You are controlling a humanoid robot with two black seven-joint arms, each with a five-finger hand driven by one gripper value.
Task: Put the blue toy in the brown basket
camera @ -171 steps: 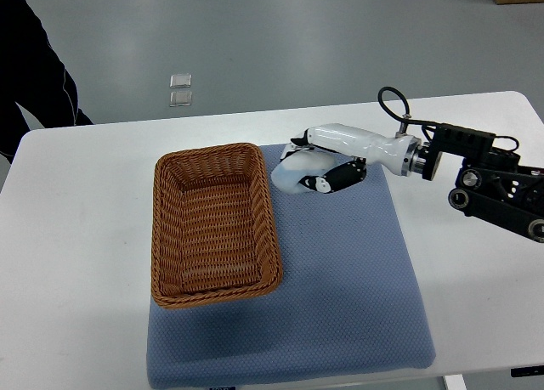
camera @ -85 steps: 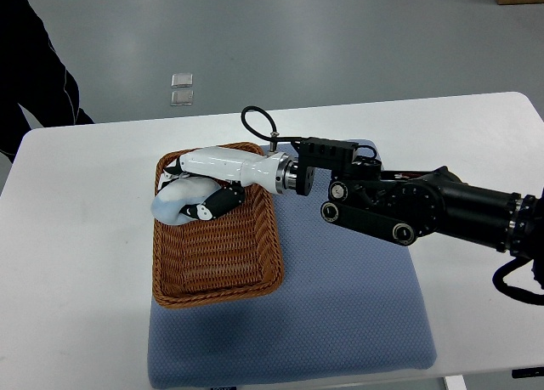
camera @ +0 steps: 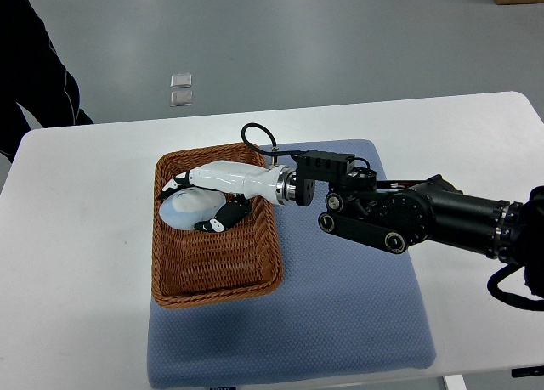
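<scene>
The pale blue toy [camera: 186, 209] is in my right hand [camera: 196, 204], inside the far left part of the brown wicker basket [camera: 217, 292]. The hand's white fingers [camera: 177, 184] lie over the toy and the black-tipped thumb sits under its right side, so the hand is shut on it. The toy is low in the basket; I cannot tell if it touches the bottom. My right arm [camera: 408, 216] reaches in from the right across the mat. The left arm is out of view.
The basket stands on the left part of a blue mat [camera: 340, 305] on a white table [camera: 76, 262]. A person in dark clothing [camera: 34, 76] stands at the far left corner. Two small clear items [camera: 180, 89] lie on the floor beyond.
My right hand carried the blue toy left from the mat's far edge to over the basket, then lowered it slightly into the basket. The basket has not moved.
</scene>
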